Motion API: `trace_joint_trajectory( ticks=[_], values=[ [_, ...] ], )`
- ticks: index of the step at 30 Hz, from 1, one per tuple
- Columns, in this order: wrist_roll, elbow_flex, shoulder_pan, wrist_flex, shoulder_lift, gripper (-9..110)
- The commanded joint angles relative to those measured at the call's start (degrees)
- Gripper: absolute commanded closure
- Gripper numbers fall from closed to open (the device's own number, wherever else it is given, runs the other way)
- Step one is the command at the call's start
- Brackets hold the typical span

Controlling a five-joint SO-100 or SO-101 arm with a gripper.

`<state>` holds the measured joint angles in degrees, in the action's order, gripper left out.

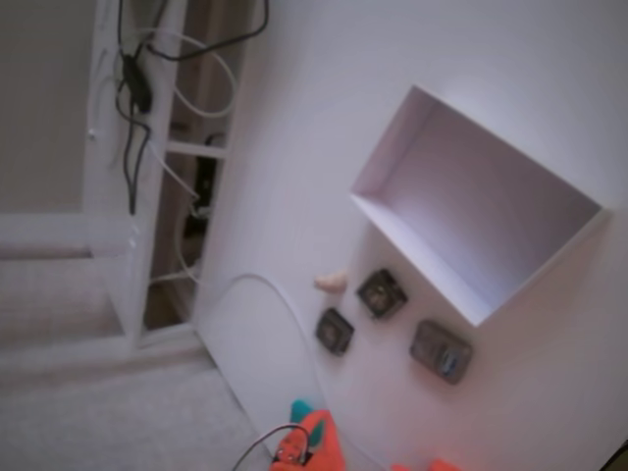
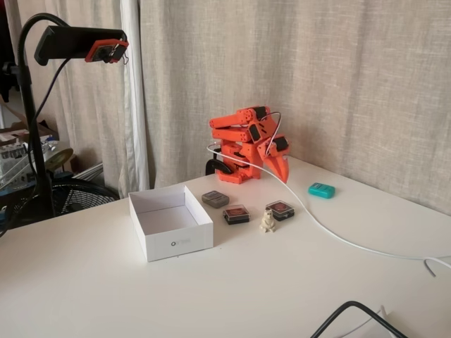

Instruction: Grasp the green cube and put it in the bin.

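Nearest the lens in a fixed view, a black cable (image 2: pixel 352 313) loops over the bottom edge of the white table (image 2: pixel 106 282), and a thin white cable (image 2: pixel 338 239) trails from there back toward the arm. Further in sits the bin (image 2: pixel 173 243), a shallow white box with nothing inside it. Just beyond its far corner lie three dark square blocks: one grey (image 2: pixel 215 198), one beside it (image 2: pixel 236 214), and one to the right (image 2: pixel 280 210). A small beige figurine (image 2: pixel 268 222) stands between the last two, slightly in front.

At the back, by the curtain (image 2: pixel 317 70), the orange arm (image 2: pixel 239 144) is folded up on its base, its gripper (image 2: pixel 280 165) pointing down toward the table. From here I cannot tell whether its fingers are apart or closed; they seem to carry nothing.

On the bare tabletop to the right of the arm rests the green cube (image 2: pixel 321 190), well apart from the bin and clear of the gripper.

A camera on a black stand (image 2: pixel 84 46) leans over the left edge. Its own view shows the bin (image 1: pixel 392 211), the three blocks and the figurine (image 1: pixel 331 283), with the orange arm blurred at the bottom.
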<state>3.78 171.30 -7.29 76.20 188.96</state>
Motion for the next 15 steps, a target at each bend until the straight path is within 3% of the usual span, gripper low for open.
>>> trace_joint_trajectory(
  ticks=[1, 5, 10, 15],
  values=[
    [-0.26, -2.72, -0.7, 0.26, 0.62, 105],
    [0.09, -3.16, -3.69, -4.75, -2.99, 102],
    [-1.58, -14.33, -7.03, -13.71, -18.54, 78],
    [-1.76, -28.39, -9.49, -25.84, -36.56, 70]
  ],
)
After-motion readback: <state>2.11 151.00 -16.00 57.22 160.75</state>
